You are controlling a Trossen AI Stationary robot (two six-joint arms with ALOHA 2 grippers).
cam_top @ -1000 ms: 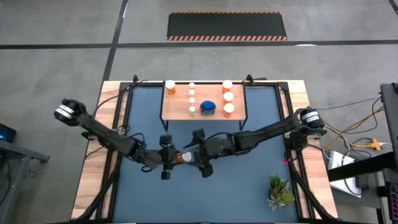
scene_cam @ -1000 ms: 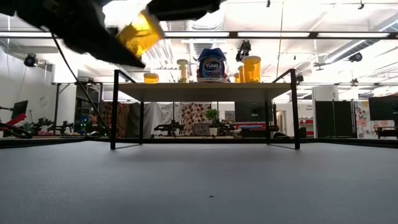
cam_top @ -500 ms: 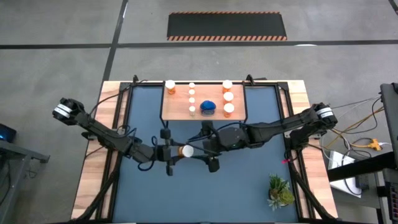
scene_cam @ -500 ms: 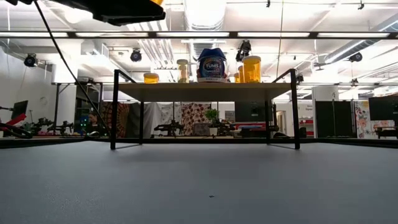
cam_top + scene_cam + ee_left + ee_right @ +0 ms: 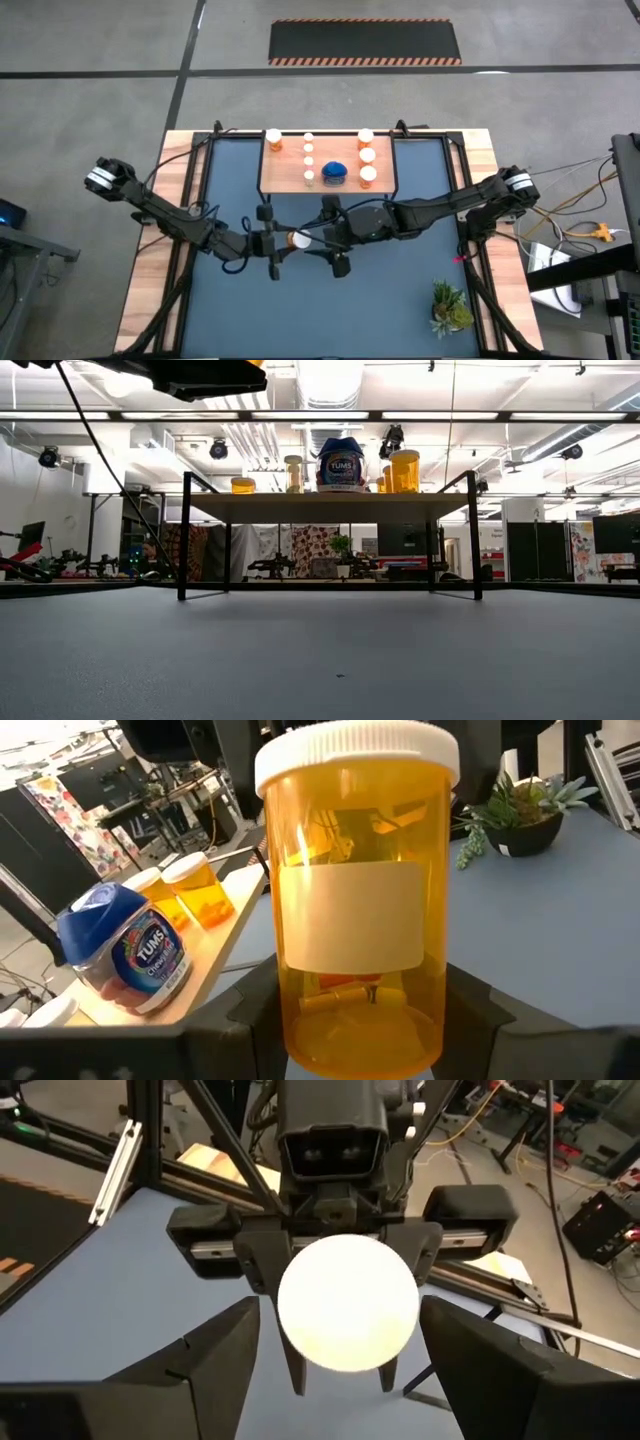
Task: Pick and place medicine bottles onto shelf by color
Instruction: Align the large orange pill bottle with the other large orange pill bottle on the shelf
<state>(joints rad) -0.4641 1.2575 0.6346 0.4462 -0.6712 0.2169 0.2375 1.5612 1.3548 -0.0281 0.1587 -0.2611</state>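
An orange medicine bottle with a white cap is held in the air above the mat's middle, with its cap pointing to the table's right. My left gripper is shut on it. My right gripper faces it from the right and is open, with a finger on each side of the cap and a gap to both. The wooden shelf stands at the far edge on black legs. It carries orange bottles, small pale bottles and the blue bottle. My left gripper pinches the orange bottle's body near its base between the two fingers. The fingers come level from the table's left. The bottle is lifted clear and is tilted cap up, with its capped end sticking out beyond the fingertips.
A small green plant stands at the mat's near right. The shelf's black legs rise from the far part of the blue mat. In the low view, part of an arm shows at the top.
Both grippers have risen and moved a little toward the far edge. The bottle was tilted and in the low view a second ago, and has since gone up out of that view. My right gripper has begun to close around the bottle's cap.
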